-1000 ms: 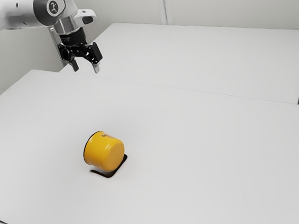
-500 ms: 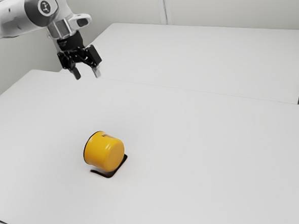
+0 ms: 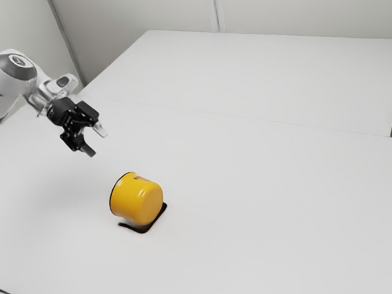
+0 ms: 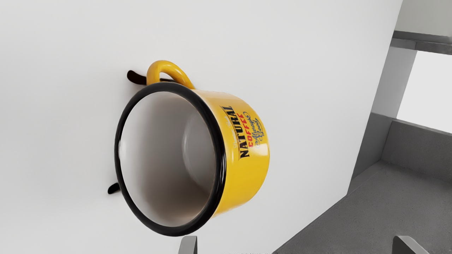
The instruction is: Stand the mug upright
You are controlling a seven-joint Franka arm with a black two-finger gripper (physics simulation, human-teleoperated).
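In the exterior view the black gripper [image 3: 100, 143] hangs above the table, up and to the exterior view's left of the yellow mug [image 3: 137, 199], apart from it. The mug lies on its side, its mouth facing the exterior view's left. Seen in the wrist view, the mug [image 4: 243, 169] turns its black rim and white inside toward my hand, with the handle at its side near the tabletop. The gripper [image 4: 295, 245] is open, its fingertips wide apart with nothing held between them.
The white table [image 3: 265, 211] carries the mug, with a dark shadow-like shape under it. Behind stands another white surface [image 3: 273, 78]. Past the table's edge in the wrist view are a grey floor [image 4: 406, 211] and walls.
My gripper has come down and toward the exterior view's left, and the hand has tilted so its fingers point more toward the exterior view's right. The mug has not moved.
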